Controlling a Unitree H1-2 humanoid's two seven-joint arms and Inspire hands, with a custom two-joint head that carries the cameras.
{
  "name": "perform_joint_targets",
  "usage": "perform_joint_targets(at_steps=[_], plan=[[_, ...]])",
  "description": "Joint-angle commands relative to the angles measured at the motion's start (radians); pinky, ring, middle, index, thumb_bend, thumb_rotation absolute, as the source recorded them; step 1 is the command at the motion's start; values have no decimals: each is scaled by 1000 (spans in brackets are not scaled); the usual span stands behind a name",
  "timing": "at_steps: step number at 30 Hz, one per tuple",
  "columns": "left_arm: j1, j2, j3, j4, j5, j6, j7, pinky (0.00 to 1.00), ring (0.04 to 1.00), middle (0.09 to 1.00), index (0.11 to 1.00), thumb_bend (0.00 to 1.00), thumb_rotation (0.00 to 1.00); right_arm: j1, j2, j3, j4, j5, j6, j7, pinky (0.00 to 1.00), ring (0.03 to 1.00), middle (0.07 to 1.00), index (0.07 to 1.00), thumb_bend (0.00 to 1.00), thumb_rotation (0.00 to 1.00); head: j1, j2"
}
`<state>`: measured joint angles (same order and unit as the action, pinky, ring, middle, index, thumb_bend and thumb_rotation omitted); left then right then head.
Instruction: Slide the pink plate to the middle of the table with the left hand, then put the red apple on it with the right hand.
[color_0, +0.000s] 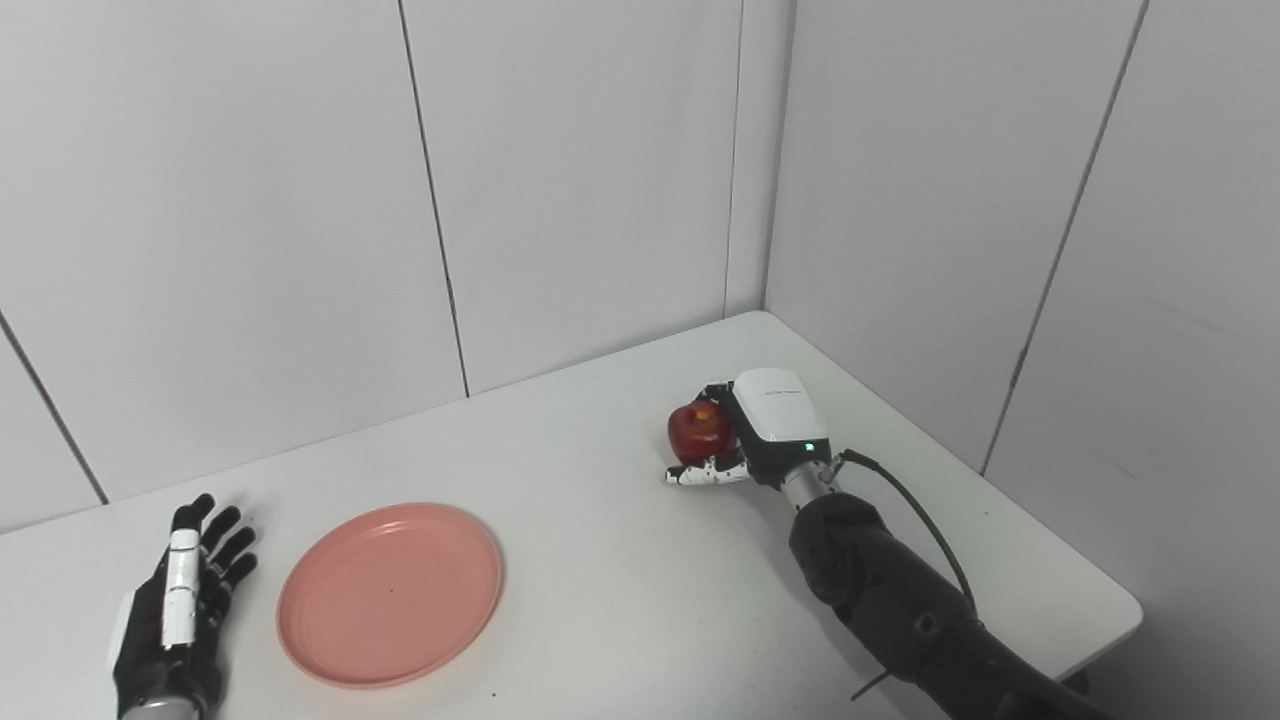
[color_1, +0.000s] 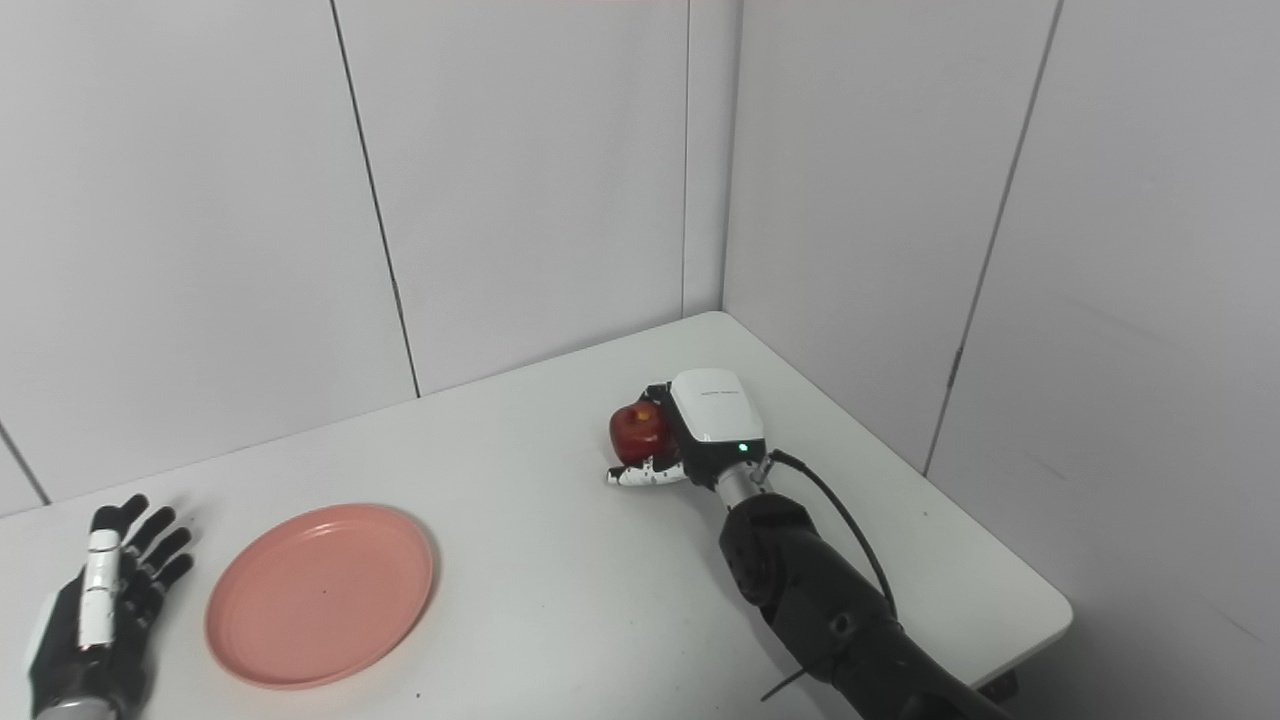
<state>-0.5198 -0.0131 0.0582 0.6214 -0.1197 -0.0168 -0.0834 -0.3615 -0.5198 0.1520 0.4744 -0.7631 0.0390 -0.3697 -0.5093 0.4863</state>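
Observation:
The pink plate (color_0: 390, 595) lies flat on the white table (color_0: 620, 590), towards its front left, with nothing on it. My left hand (color_0: 180, 610) rests just left of the plate, fingers spread and apart from its rim, holding nothing. At the back right, the red apple (color_0: 697, 430) sits low at the table surface. My right hand (color_0: 765, 425) is wrapped around it from the right, fingers around the back and thumb along the table in front. Whether the apple still touches the table is unclear.
Grey wall panels (color_0: 600, 200) close the table in at the back and right, meeting in a corner just behind the apple. The table's right edge (color_0: 1100, 590) runs near my right forearm. A bare stretch of tabletop separates plate and apple.

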Motion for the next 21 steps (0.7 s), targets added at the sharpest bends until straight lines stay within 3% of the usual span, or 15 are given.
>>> perform_joint_targets(at_steps=[1,10,16,21], plan=[[14,7,-7,31,10,52,7,877,878,898,890,663,889,-55,-31,-7,-24,4,-54,-39,102,146,215,349,454,310,1,1],[17,4,-6,25,6,58,5,877,881,903,889,664,882,-60,-21,-10,-104,19,-43,1,98,145,219,362,439,375,9,5],[19,0,-8,21,8,62,9,883,878,900,887,656,887,-73,21,-11,-167,56,-43,34,97,143,218,346,435,437,26,11],[26,-7,-16,7,16,63,15,885,878,899,882,656,892,-88,51,-2,-192,64,-53,53,104,153,234,394,417,467,65,19]])
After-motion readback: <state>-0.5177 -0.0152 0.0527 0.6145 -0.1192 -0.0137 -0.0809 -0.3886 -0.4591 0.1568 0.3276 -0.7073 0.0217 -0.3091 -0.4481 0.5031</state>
